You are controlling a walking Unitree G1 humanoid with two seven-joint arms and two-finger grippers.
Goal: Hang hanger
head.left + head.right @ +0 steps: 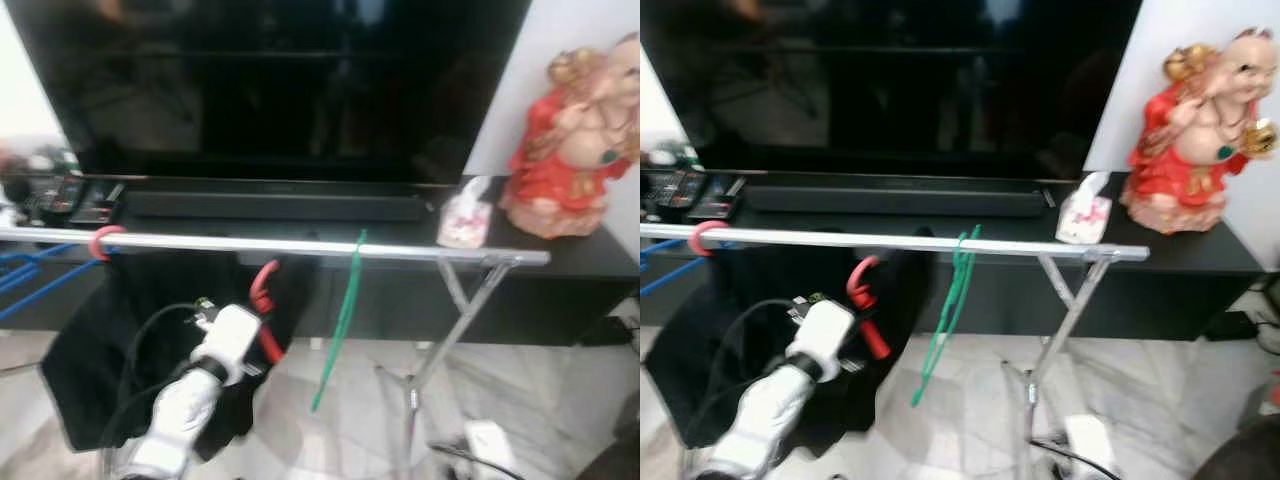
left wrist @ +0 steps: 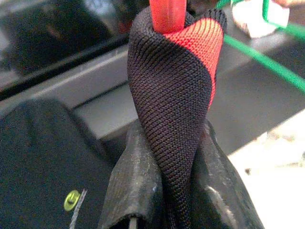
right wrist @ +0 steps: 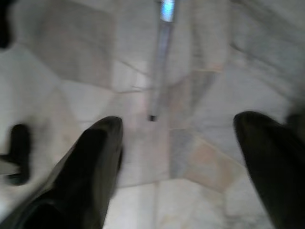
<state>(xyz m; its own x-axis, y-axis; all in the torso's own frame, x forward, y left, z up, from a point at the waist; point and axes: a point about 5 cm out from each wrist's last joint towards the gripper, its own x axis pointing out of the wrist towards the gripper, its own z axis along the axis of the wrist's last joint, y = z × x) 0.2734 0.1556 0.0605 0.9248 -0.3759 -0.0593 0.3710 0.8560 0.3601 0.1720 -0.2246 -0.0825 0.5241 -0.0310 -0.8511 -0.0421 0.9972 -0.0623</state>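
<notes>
A TV [image 1: 270, 85] looms at twelve o'clock behind a rail [image 1: 300, 245] carrying a green hanger [image 1: 345, 310]. Below the rail, at seven o'clock, the left gripper [image 2: 167, 191] clamps a red hanger [image 1: 264, 310] draped in black cloth [image 2: 176, 109]. The right gripper [image 3: 176, 157] hangs spread above marble floor [image 3: 200, 157].

The red hanger [image 1: 264, 310] is held up just under the long silver rail [image 1: 300, 244], and its curved hook points up but is not over the rail. A black cloth [image 2: 176, 109] with a red patch is wrapped on it, and more of the black cloth hangs down below. A green hanger [image 1: 343, 320] already hangs on the rail to its right, tilted, and a pink hook [image 1: 103, 243] sits on the rail far to the left.
</notes>
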